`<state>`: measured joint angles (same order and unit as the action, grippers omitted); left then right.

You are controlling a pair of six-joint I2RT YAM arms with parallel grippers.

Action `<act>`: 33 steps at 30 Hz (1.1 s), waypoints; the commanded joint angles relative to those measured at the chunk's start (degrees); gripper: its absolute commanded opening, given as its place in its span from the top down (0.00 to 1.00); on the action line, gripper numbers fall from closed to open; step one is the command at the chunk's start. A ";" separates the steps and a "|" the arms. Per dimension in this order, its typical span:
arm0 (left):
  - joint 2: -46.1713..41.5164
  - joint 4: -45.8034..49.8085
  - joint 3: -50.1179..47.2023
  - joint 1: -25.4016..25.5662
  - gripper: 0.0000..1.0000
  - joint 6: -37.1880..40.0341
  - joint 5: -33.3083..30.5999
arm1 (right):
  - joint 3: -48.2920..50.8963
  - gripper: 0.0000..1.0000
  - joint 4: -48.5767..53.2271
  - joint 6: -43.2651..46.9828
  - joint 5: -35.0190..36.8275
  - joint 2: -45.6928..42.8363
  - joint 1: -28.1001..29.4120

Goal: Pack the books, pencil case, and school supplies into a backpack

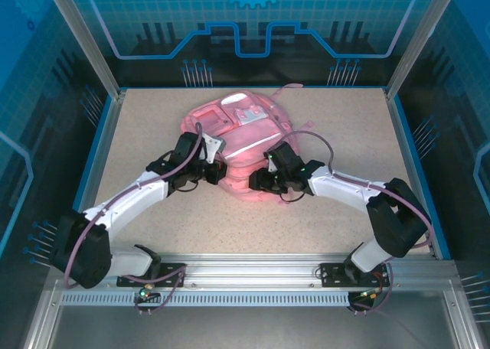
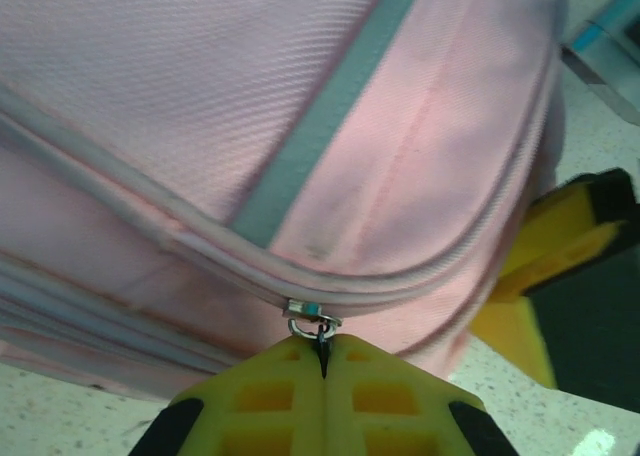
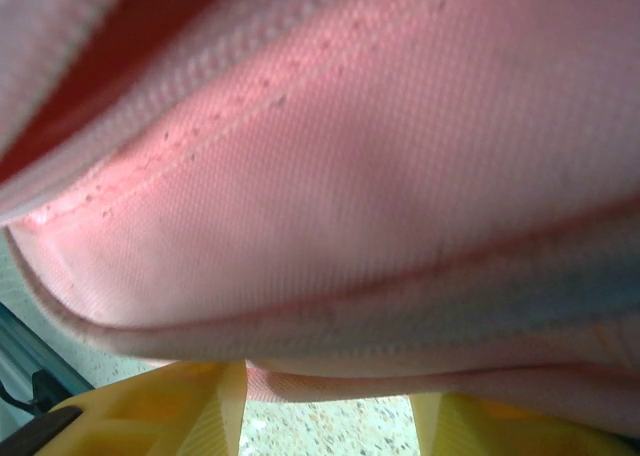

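Note:
The pink backpack (image 1: 230, 131) lies flat in the middle of the table, its near edge between my two grippers. My left gripper (image 1: 217, 173) is at the near left edge. In the left wrist view the left gripper (image 2: 322, 354) is shut on the small metal zipper pull (image 2: 314, 323) that hangs from the closed zipper seam. My right gripper (image 1: 257, 182) is at the near right edge. Its yellow fingers (image 3: 165, 411) stand apart, with the backpack's lower hem (image 3: 330, 376) lying across the gap and speckled table showing between them. The books and pencil case are out of view.
Blue rails border the speckled table (image 1: 138, 135) on the left, right and back. An aluminium frame (image 1: 253, 269) carries both arm bases at the near edge. Straps (image 1: 291, 89) trail from the backpack's far right corner.

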<state>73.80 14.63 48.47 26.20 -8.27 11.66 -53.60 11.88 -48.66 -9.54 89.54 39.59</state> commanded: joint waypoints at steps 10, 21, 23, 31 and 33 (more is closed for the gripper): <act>0.05 -17.27 -3.68 9.51 1.00 -17.27 5.35 | 0.93 0.58 -9.50 -1.71 6.58 -3.30 2.24; -10.85 -5.01 -8.30 1.72 0.39 -22.96 0.27 | -1.35 0.54 7.54 11.96 24.99 -10.55 5.36; -13.29 -2.71 -8.59 -0.38 0.30 -24.00 -1.50 | -4.19 0.49 9.35 14.90 25.79 -9.84 6.98; -14.78 1.40 -8.10 -7.07 0.14 -29.32 -3.99 | -17.62 0.42 16.00 15.31 29.95 1.52 16.05; -14.66 1.10 -8.10 -7.32 0.13 -30.23 -3.77 | -19.49 0.44 17.02 13.99 30.98 3.83 17.27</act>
<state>59.37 13.98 40.51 19.42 -35.68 8.56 -70.74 23.97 -34.41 17.87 90.28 55.11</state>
